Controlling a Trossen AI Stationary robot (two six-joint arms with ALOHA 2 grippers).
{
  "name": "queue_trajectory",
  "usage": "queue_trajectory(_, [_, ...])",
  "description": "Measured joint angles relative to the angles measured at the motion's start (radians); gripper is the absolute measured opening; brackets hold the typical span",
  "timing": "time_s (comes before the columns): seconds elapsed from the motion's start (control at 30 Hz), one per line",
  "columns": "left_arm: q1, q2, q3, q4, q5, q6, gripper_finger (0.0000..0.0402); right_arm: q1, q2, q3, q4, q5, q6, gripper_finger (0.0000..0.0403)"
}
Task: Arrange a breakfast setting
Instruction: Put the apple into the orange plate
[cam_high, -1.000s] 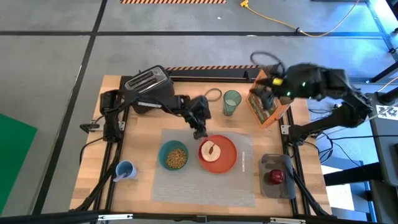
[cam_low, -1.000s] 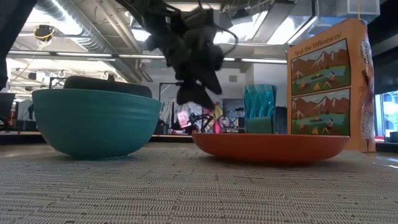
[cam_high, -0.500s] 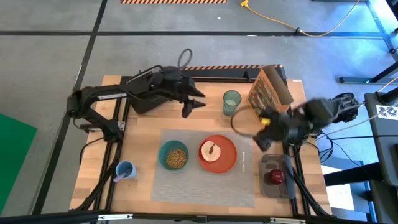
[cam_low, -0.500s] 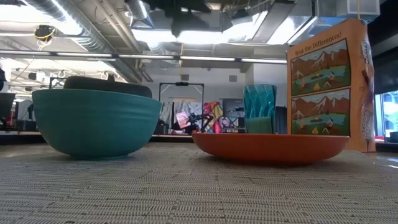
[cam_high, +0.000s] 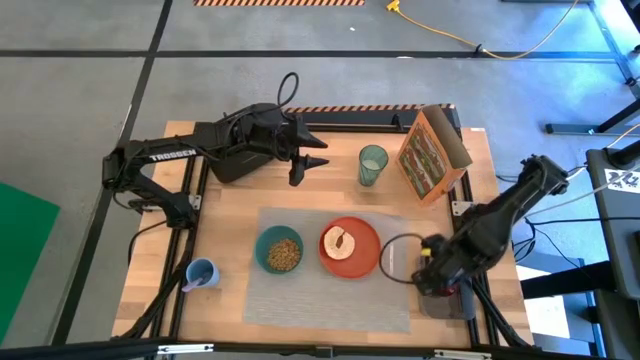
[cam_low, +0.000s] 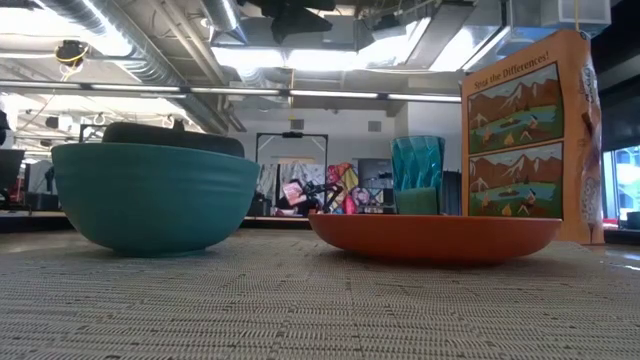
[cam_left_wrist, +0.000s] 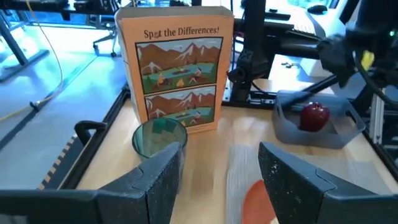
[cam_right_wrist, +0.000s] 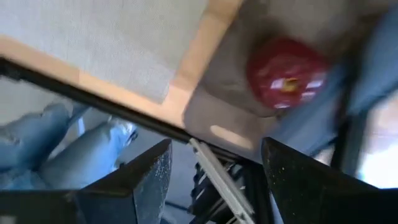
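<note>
Right gripper (cam_high: 432, 280) hangs over the grey tray (cam_left_wrist: 292, 127) at the right edge of the surface (cam_high: 330, 195). Its jaws stand apart with nothing between them. In the right wrist view the red apple (cam_right_wrist: 286, 71) lies ahead of the jaws, inside the tray, not touched. A strip of the grey placemat (cam_high: 330, 290) and the wood edge sit off to one side of the jaws in that view, and a person's jeans-clad legs (cam_right_wrist: 56, 137) show beyond the surface edge.

Left gripper (cam_high: 308, 165) is held up at the far side, beside the black toaster (cam_high: 235, 150), well apart from the setting. Jaws apart, empty. In the left wrist view the green glass (cam_left_wrist: 158, 138) stands straight ahead of the jaws, upright, with the orange cereal box (cam_left_wrist: 177, 68) just behind it, and the apple in its tray farther off to the side.

On the placemat: teal bowl (cam_high: 279, 251) holding brownish cereal, and just beside it the orange-red plate (cam_high: 350, 247) with the bagel half (cam_high: 339, 241) lying on it. A slim pale utensil (cam_high: 391, 260) lies on the mat between the plate and the right jaws. A small blue cup (cam_high: 200, 272) sits off the mat near the left edge. Low view shows bowl and plate side by side, glass and box behind the plate.
</note>
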Motion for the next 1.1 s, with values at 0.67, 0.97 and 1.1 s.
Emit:
queue_trajectory(0.67, [0.0, 0.0, 0.0, -0.123, 0.043, -0.002, 0.0209, 0.008, -0.003, -0.286, 0.063, -0.081, -0.113, 0.0235])
queue_trajectory(0.97, [0.0, 0.0, 0.0, -0.117, 0.026, 0.026, 0.0209, 0.008, -0.004, -0.286, 0.089, -0.072, -0.139, 0.0146])
queue_trajectory(1.1, [0.0, 0.001, 0.0, -0.117, 0.003, 0.042, 0.0209, 0.008, -0.004, -0.286, 0.088, -0.036, -0.162, 0.0106])
